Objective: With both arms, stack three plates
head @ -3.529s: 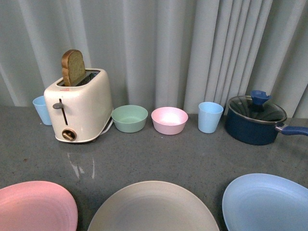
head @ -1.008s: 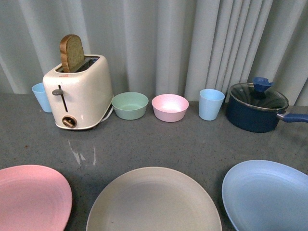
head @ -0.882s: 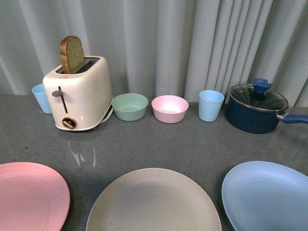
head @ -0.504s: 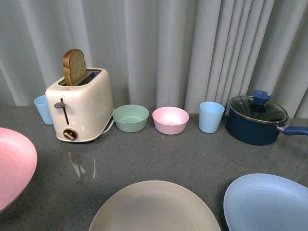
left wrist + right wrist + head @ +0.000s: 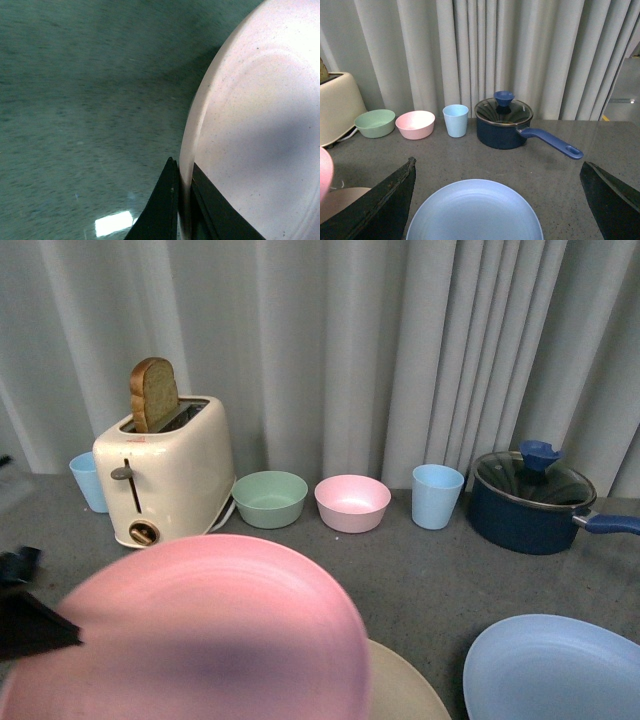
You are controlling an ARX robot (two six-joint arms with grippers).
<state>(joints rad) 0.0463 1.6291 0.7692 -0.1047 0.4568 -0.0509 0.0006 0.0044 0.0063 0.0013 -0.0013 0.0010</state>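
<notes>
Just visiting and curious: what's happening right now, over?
Left gripper shut on pink plate, raised near beige plate. Right gripper open, facing blue plate. Nothing blocking.

Pink plate (image 5: 215, 630) aloft (blurred), apparently over beige plate (image 5: 405, 695); blue plate (image 5: 555, 670) flat.

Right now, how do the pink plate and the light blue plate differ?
The pink plate is clamped at its rim by the left pincer and held off the counter; the light blue plate lies flat on it, ungripped, the right pincer open. The pink plate overlaps the beige plate in the front view; the light blue plate sits apart. Both are round and shallow.
</notes>
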